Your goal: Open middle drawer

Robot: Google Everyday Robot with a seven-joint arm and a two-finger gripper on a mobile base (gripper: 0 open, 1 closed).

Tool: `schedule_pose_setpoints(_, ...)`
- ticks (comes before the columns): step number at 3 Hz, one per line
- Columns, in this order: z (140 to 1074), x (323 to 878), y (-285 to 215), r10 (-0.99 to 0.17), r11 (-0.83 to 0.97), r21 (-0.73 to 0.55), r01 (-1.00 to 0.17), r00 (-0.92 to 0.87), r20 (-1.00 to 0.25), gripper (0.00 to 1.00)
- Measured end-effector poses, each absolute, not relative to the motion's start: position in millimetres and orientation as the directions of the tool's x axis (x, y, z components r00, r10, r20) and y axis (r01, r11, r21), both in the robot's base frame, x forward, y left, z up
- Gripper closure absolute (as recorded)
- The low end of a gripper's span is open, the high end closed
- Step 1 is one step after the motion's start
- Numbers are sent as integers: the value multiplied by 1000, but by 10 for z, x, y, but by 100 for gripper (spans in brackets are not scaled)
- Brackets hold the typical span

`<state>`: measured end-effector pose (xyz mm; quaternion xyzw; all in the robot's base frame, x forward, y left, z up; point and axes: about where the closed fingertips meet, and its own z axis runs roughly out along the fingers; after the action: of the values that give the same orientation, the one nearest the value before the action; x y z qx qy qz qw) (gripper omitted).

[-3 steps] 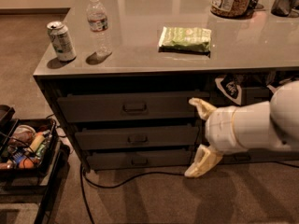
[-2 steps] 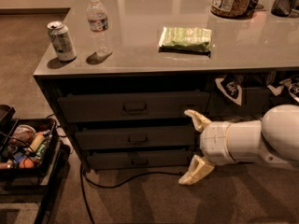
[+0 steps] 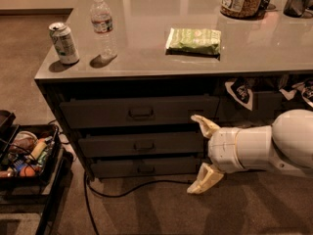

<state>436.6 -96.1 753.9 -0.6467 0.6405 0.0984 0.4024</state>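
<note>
Office pantry: counter (image 3: 146, 68) with snacks (image 3: 194, 40), 3 drawers (image 3: 142, 145); gripper (image 3: 192, 153) beside drawers

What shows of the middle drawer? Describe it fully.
The middle drawer shows a wide, low, dark-grey matte front with a small central bar handle. It sits second of three under the counter and looks shut. The open claw hangs by its right end; whether it touches the drawer is unclear.
</note>
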Motion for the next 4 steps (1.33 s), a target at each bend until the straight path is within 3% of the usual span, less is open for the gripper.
schedule_pose_setpoints(2,6488,4328,-492,-706,72,-284,-956,152,-691,0)
schedule_pose_setpoints(4,5709,4706,-402,-829,88,-316,-945,106,-549,0)
